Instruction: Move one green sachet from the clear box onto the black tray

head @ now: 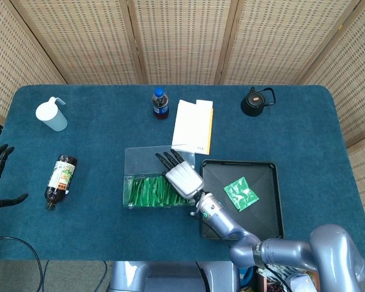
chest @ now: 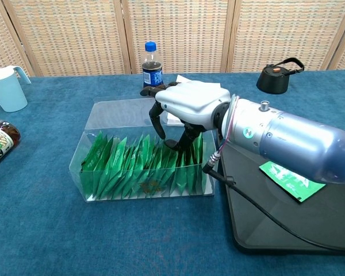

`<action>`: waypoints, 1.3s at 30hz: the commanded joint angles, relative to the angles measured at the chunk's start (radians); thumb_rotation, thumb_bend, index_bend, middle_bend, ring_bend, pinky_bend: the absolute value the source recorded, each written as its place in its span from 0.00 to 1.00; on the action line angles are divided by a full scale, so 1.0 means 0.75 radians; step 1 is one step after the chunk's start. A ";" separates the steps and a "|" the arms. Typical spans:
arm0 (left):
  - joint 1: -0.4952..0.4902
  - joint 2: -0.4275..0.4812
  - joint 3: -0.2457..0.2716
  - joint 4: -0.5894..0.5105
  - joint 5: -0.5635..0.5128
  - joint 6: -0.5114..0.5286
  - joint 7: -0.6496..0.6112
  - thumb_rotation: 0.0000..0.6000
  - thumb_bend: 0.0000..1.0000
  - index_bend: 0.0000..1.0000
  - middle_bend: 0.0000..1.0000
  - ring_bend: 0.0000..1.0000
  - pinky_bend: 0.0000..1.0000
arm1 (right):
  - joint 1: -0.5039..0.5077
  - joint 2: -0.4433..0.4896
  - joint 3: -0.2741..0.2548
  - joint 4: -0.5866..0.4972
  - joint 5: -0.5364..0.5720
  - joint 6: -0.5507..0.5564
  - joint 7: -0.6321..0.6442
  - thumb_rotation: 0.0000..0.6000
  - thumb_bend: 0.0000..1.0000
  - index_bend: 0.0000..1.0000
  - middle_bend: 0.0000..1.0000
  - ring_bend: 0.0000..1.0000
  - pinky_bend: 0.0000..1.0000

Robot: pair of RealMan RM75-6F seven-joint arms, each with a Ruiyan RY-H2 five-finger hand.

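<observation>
Blue table (head: 304, 128); fingertips (chest: 171, 144) among sachets (chest: 132, 167).

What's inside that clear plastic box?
The clear box holds a row of green sachets standing on edge. The right robot hand reaches in over its right end, hiding a few sachets there; whether it grips one is unclear.

Green sachets (chest: 139, 167), black tray (chest: 310, 221), blue tablecloth (chest: 40, 230)

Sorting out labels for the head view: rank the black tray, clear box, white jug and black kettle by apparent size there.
1. black tray
2. clear box, its right end hidden by the right hand
3. white jug and black kettle look too alike to rank
</observation>
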 commanded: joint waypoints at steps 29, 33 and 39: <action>-0.002 0.003 -0.001 0.001 -0.003 -0.005 -0.009 1.00 0.10 0.00 0.00 0.00 0.00 | -0.016 -0.022 0.000 0.033 -0.020 -0.020 0.019 1.00 0.62 0.66 0.11 0.00 0.04; -0.003 0.003 -0.001 0.002 -0.004 -0.007 -0.010 1.00 0.10 0.00 0.00 0.00 0.00 | -0.022 -0.015 0.007 0.021 -0.032 -0.008 0.029 1.00 0.62 0.66 0.11 0.00 0.04; -0.004 0.005 0.000 0.003 -0.002 -0.010 -0.018 1.00 0.10 0.00 0.00 0.00 0.00 | -0.044 0.039 0.017 -0.052 -0.056 0.027 0.041 1.00 0.62 0.66 0.12 0.00 0.05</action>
